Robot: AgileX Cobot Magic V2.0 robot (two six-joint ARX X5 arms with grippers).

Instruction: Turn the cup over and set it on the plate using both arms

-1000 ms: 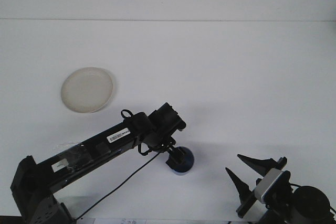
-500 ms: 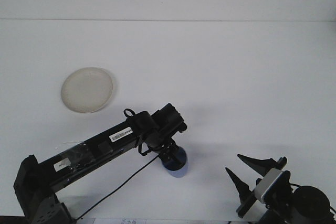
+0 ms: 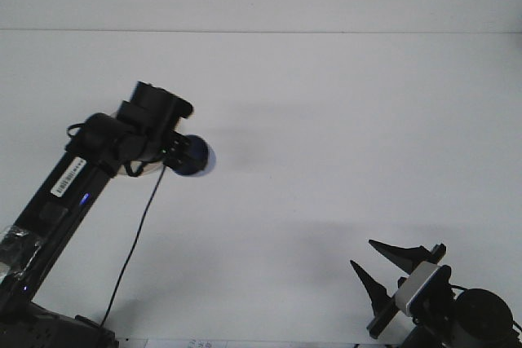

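My left gripper is shut on the dark blue cup and holds it above the table at the left, the cup tilted with its dark round top facing up. The left arm covers the spot where the cream plate lies; only a pale sliver of the plate shows under the wrist. At the bottom right corner my right gripper is open with nothing between its fingers, far from the cup.
The white table runs back to a wall edge at the top. A black cable hangs down from the left wrist toward the front edge.
The left arm has swung up and to the left, carrying the cup from the table's front centre to just right of the plate, which it now covers. The right arm has not moved.
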